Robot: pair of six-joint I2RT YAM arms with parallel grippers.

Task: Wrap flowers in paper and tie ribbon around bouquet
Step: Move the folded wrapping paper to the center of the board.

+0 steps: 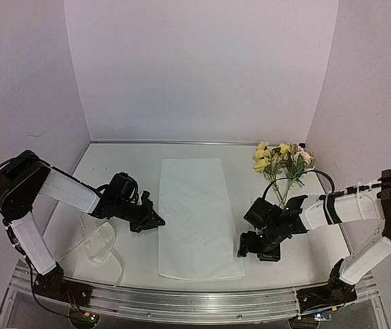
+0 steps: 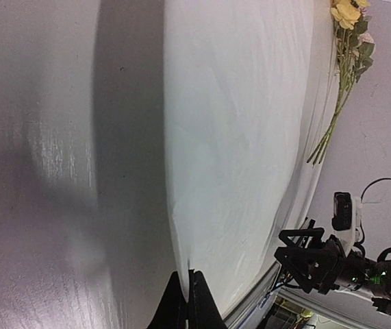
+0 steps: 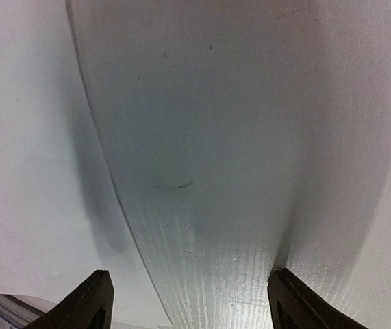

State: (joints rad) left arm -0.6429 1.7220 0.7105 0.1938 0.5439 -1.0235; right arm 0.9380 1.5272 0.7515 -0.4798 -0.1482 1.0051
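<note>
The white paper (image 1: 195,216) lies flat mid-table. My left gripper (image 1: 159,221) sits low at its left edge. In the left wrist view that gripper (image 2: 190,274) is shut, and the edge of the paper (image 2: 236,137) runs up into the jaw tips. My right gripper (image 1: 250,248) is open, just above the table at the paper's front right edge. In the right wrist view this gripper (image 3: 192,301) has wide-spread fingers (image 3: 89,301) straddling the edge of the paper (image 3: 31,171), holding nothing. The flowers (image 1: 281,161) lie at the back right, stems toward my right arm. The ribbon (image 1: 99,240) lies crumpled front left.
White walls close the table in at the back and both sides. A metal rail (image 1: 195,301) runs along the front edge. The right arm's cable (image 1: 318,175) loops near the flower stems.
</note>
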